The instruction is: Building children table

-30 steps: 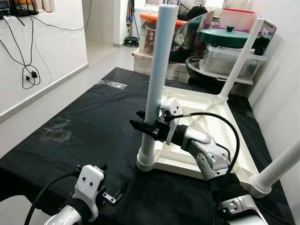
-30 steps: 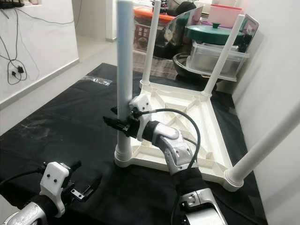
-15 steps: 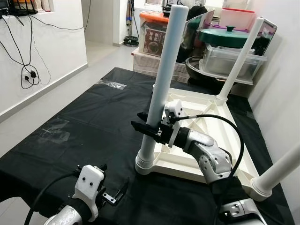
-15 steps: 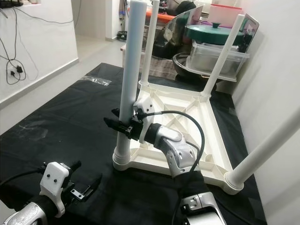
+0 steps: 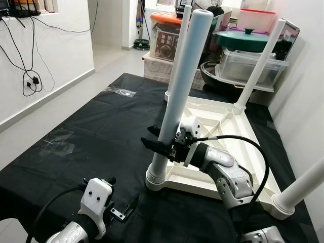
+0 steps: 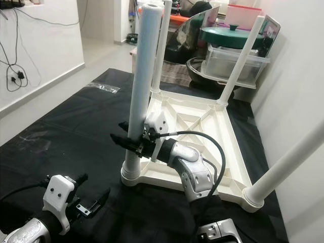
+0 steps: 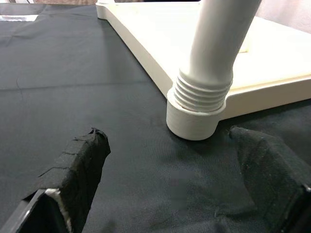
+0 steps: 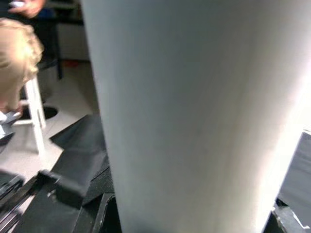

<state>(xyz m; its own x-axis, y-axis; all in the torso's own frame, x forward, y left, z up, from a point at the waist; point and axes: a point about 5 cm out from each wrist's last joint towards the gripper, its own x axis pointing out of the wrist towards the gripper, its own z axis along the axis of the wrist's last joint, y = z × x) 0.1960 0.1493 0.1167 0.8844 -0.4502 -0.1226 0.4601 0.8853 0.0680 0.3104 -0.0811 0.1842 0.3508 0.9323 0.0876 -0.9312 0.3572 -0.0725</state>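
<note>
**Fourth leg leaning in its socket**

Since a second ago the near leg (image 5: 177, 98) has tipped: it stood close to upright, and now its top leans toward 1 o'clock while its threaded foot sits in the corner socket (image 7: 192, 124) of the upturned tabletop (image 5: 228, 129). Your right gripper (image 5: 163, 144) has swung round with it, its black fingers pinching the leg low on the shaft, at about 7 o'clock from the tabletop's middle. That low hold gives you turning force near the thread, which suits screwing the leg home.

From the left wrist view several threads are exposed above the socket collar, so I judge the leg not fully seated. The tilt suggests it may be cross-threaded; straighten it before turning further.

Your left gripper (image 5: 124, 210) rests low over the black cloth (image 5: 91, 136) at 7 o'clock, fingers spread, holding nothing, aimed at the socket. Three other legs stand at the remaining corners.
</note>
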